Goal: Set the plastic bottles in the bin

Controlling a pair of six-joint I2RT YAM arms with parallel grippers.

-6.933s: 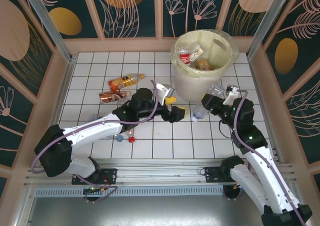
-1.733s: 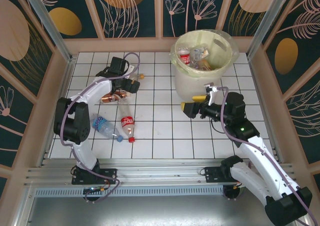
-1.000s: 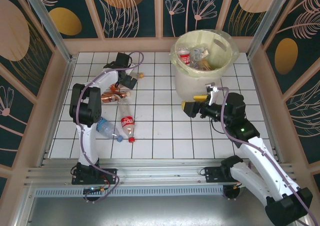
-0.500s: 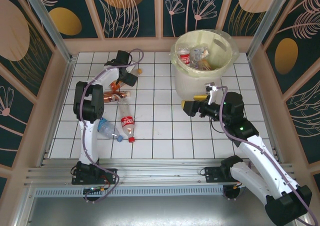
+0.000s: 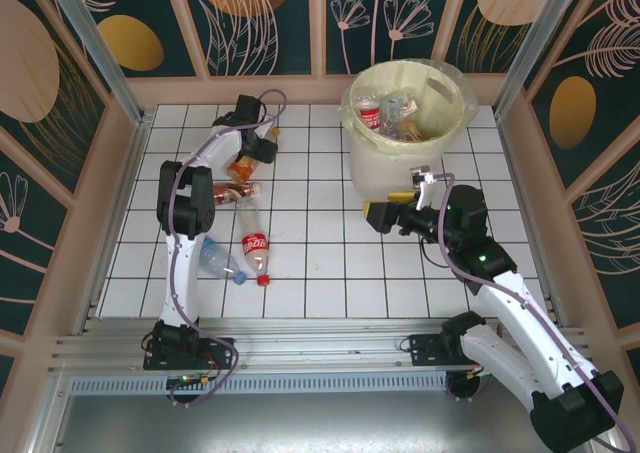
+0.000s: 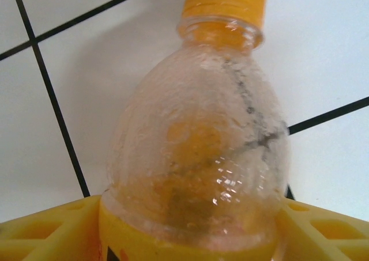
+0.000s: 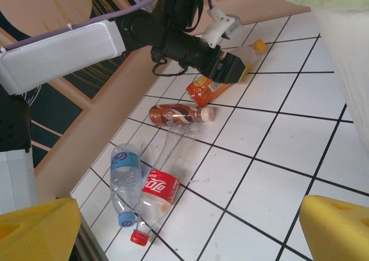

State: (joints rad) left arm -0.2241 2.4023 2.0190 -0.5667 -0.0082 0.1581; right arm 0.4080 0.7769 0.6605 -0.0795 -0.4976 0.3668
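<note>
White tiles ruled in black covered the desk, and dark panels painted with pale leaves and orange discs fenced it in.

We saw the left fingers clenched on the orange-labelled bottle, which lay on its side on the tiles. From the left wrist, a yellow finger pressed against each flank of its clear shoulder. Its yellow cap pointed out past the fingertips. In the right wrist view, the orange label lay on the other side of those fingers from the cap.

Past the label end, near the left fingers, lay the brown bottle with a pale cap. Well apart from the left fingers, the Coca-Cola bottle and the blue-labelled bottle lay side by side, just beside each other. All three lay ahead of the right fingers, across open tiles.

Those right fingers were released and spread wide, with nothing between them. Their yellow pads sat at the two lower corners of the right wrist view, above bare tile.

We saw the bin standing just beside the right fingers, on their right side. Its pale wall and bag edge showed at the right of the right wrist view. Several bottles in the bin lay jumbled together, one with a red label.
</note>
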